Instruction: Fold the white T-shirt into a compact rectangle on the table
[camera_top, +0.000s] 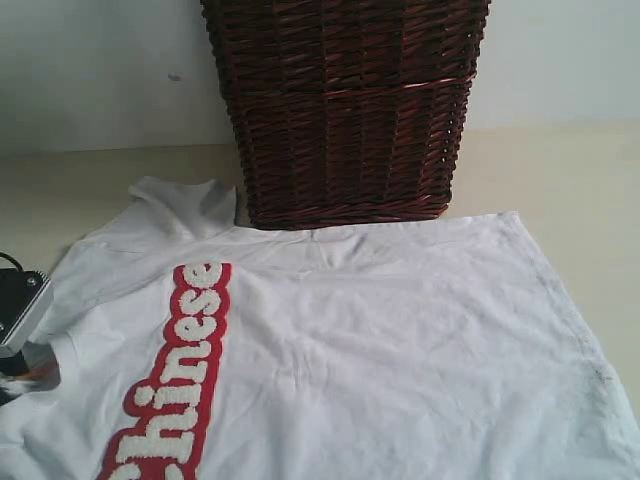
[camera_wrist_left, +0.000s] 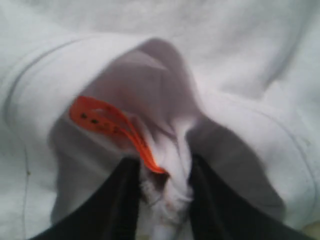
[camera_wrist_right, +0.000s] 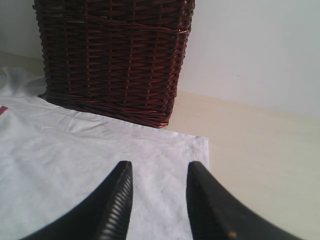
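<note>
Pale beige surface (camera_top: 560, 190) carries the white T-shirt (camera_top: 400, 340), spread before a wicker basket (camera_top: 345, 110) whose inside no view shows. The left wrist view shows the left tool (camera_wrist_left: 165, 175) pinching bunched cloth beside the orange tag (camera_wrist_left: 107, 120). Right tool (camera_wrist_right: 157, 175) hovers over the shirt, jaws apart, empty.

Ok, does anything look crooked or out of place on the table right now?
Nothing damaged or spilled. The white T-shirt isn't lying flat: its sleeve is crumpled up beside the wicker basket, and the left gripper has its jaws pinching a bunched fold by the orange tag.
</note>
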